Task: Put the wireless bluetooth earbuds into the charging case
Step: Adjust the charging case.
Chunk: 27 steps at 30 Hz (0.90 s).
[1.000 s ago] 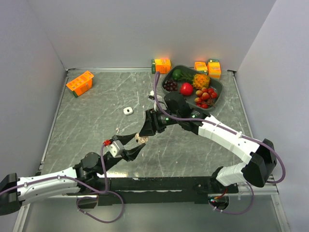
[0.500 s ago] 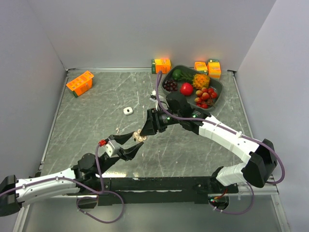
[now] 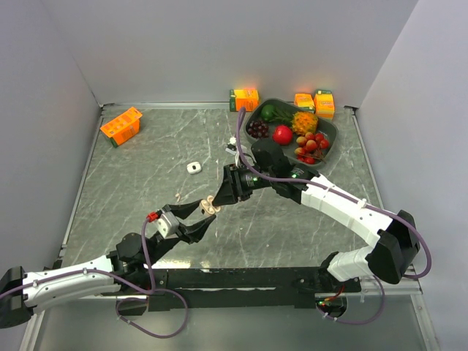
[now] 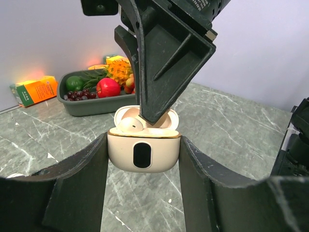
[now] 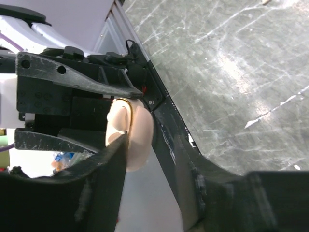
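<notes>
A beige charging case (image 4: 143, 150) with its lid open hangs above the table, and my left gripper (image 4: 143, 145) is shut on its sides. One beige earbud (image 4: 130, 124) sits in the case's left slot. From above, a finger (image 4: 164, 58) of my right gripper reaches into the open case over the right slot, hiding it. In the right wrist view the case (image 5: 137, 135) lies at the tips of my right gripper (image 5: 145, 145), whose jaws stand apart with part of the case seen between them. From the top view, the case (image 3: 210, 205) sits between the left gripper (image 3: 205, 213) and the right gripper (image 3: 219, 196).
A small white case (image 3: 193, 167) lies on the table behind the grippers. A grey tray (image 3: 333, 135) of toy fruit stands at the back right, with small cartons (image 3: 244, 98) beside it. An orange crate (image 3: 121, 125) lies at the back left.
The left gripper has carried the case slightly up and left. The right gripper's tip now rests in the open case, and its jaws have narrowed a little.
</notes>
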Tool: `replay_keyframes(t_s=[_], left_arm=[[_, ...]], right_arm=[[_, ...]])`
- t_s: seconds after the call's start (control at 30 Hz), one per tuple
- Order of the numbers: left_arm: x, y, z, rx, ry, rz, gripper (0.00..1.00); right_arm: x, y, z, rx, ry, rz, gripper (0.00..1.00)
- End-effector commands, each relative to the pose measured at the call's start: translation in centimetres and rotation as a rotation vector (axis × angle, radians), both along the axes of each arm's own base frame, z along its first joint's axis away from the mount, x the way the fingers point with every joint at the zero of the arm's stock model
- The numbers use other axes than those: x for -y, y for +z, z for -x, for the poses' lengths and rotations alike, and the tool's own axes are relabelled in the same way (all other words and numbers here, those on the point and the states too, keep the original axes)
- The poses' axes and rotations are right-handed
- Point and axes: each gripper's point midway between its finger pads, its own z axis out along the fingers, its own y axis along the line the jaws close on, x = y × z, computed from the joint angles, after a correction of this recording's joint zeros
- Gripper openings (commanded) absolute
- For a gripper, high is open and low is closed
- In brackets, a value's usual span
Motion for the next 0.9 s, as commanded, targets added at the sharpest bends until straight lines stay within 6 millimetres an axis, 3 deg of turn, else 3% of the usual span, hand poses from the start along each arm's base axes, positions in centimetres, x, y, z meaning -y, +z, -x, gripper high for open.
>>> replay_keyframes(t_s=[0.0, 0.23, 0.37, 0.53, 0.67, 0.83, 0.87], left_arm=[[-0.6, 1.9, 0.0, 0.007, 0.011, 0.082, 0.01], [-0.5, 1.9, -0.2, -0.002, 0.021, 0.081, 0.01], [-0.3, 1.7, -0.4, -0.014, 0.026, 0.069, 0.04], [0.0, 1.4, -0.5, -0.025, 0.024, 0.057, 0.17], [0.1, 1.3, -0.6, -0.030, 0.032, 0.050, 0.48], [-0.2, 1.0, -1.0, -0.045, 0.059, 0.031, 0.72], [-0.2, 0.9, -1.2, -0.052, 0.067, 0.025, 0.92]], right_arm=[[-0.1, 3.3, 0.0, 0.057, 0.020, -0.086, 0.40], [-0.2, 3.3, 0.2, 0.056, 0.035, -0.086, 0.22], [0.0, 3.4, 0.1, 0.067, 0.029, -0.071, 0.00], [0.2, 3.8, 0.1, 0.087, 0.035, -0.065, 0.00], [0.3, 4.9, 0.0, 0.125, 0.040, -0.066, 0.00], [0.7, 6.3, -0.1, 0.177, 0.050, -0.060, 0.00], [0.8, 6.7, -0.1, 0.186, 0.051, -0.061, 0.00]])
